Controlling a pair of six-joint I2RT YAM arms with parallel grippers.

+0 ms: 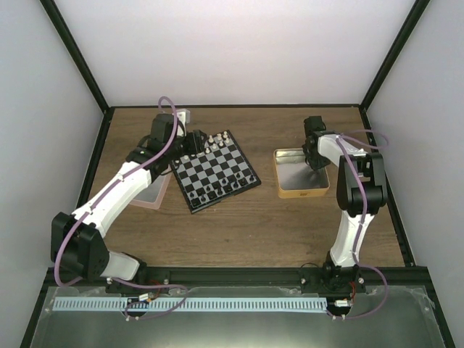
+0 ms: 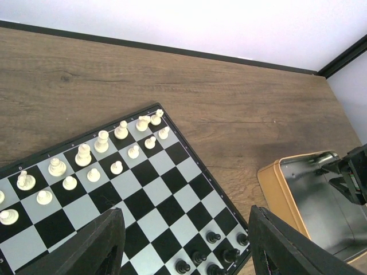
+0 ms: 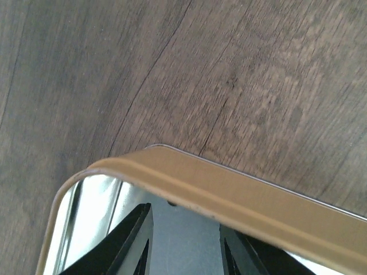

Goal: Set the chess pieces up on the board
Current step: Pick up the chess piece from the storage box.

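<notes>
The left claw (image 2: 184, 211) hangs spread and empty above the board (image 2: 155, 189). Right of the board, the right claw (image 3: 186, 229) dips into the tan tin (image 3: 241, 200); it grips nothing.

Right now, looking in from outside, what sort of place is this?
Probably a robot test booth: plain white walls enclose a brown wooden tabletop, two white robot arms are bolted at its near edge, and a small checkered chessboard lies on it.
</notes>
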